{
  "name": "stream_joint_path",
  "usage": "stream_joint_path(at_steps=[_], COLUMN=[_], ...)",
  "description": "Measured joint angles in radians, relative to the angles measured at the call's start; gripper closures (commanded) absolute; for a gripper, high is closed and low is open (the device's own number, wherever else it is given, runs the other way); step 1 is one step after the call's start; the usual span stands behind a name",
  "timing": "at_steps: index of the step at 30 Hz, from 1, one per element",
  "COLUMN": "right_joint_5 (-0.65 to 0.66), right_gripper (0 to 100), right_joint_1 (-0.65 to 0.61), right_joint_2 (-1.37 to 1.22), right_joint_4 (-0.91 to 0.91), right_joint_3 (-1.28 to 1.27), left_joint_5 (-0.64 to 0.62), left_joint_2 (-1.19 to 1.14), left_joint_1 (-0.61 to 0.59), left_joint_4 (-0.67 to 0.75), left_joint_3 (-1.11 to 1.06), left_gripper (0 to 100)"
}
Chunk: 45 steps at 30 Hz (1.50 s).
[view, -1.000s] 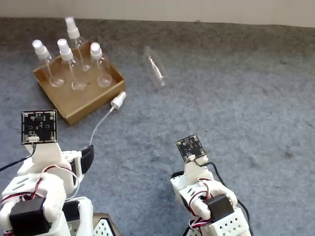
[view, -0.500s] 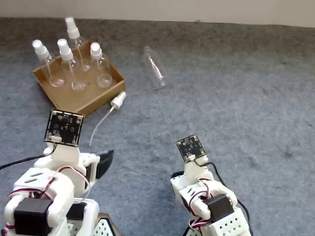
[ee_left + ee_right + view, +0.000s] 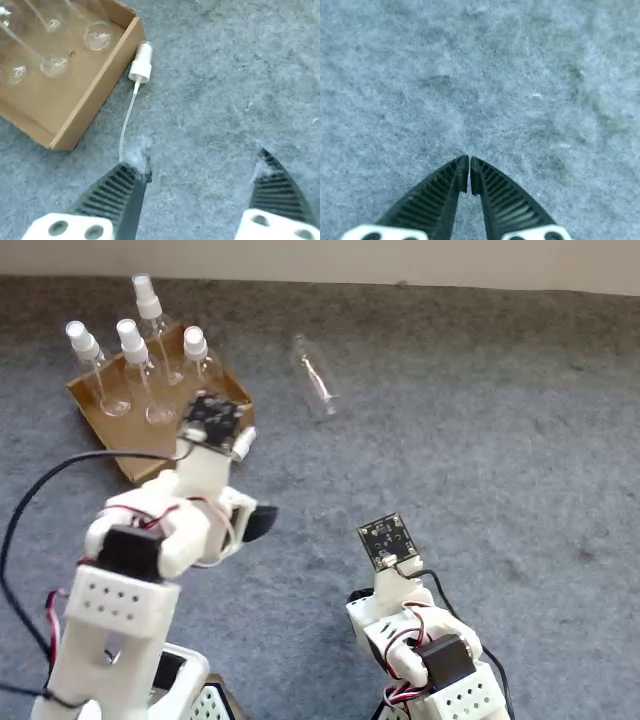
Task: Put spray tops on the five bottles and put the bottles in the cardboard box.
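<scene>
Several clear bottles capped with white spray tops stand in the cardboard box at the far left. One bare bottle lies on its side right of the box. A loose spray top with its long thin tube lies on the carpet beside the box wall. My left gripper hovers open just short of the tube's end; its dark finger shows below the left arm's board. Near the front, my right gripper is shut on nothing, low over bare carpet.
Grey carpet covers the table. The right arm sits folded at the front centre. Open carpet lies to the right and between the bare bottle and the arms.
My left arm has moved from the front left and stretched forward and right, so its gripper now hangs near the loose spray top. The right arm has not moved.
</scene>
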State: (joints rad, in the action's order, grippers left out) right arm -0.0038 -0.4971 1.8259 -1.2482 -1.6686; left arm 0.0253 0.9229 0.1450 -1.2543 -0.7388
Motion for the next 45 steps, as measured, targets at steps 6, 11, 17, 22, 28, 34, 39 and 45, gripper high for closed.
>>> stream_joint_path(at_steps=[6, 11, 17, 22, 28, 34, 39, 45], right_joint_5=[0.000, 0.000, 0.000, 0.000, 0.000, 0.000, 0.000, 0.000], right_gripper=[98.9, 98.9, 98.9, 98.9, 98.9, 98.9, 98.9, 98.9], right_joint_1=[-0.002, -0.002, -0.002, -0.002, -0.002, -0.002, -0.002, -0.002], right_joint_2=[0.000, 0.000, 0.000, 0.000, 0.000, 0.000, 0.000, 0.000], right_joint_4=[0.000, 0.000, 0.000, 0.000, 0.000, 0.000, 0.000, 0.000], right_joint_3=[0.000, 0.000, 0.000, 0.000, 0.000, 0.000, 0.000, 0.000], left_joint_5=[0.000, 0.000, 0.000, 0.000, 0.000, -0.008, -0.120, -0.253], left_joint_2=[-0.147, -0.318, -0.543, -0.730, -0.942, -1.123, -1.287, -1.533], left_joint_1=[0.074, 0.075, 0.075, 0.075, 0.075, 0.075, 0.060, 0.035], left_joint_4=[0.069, 0.075, 0.035, -0.006, -0.017, -0.017, -0.017, -0.017], left_joint_3=[0.034, 0.176, 0.376, 0.555, 0.763, 0.947, 1.148, 1.410], left_gripper=[72, 72, 72, 72, 72, 72, 72, 72])
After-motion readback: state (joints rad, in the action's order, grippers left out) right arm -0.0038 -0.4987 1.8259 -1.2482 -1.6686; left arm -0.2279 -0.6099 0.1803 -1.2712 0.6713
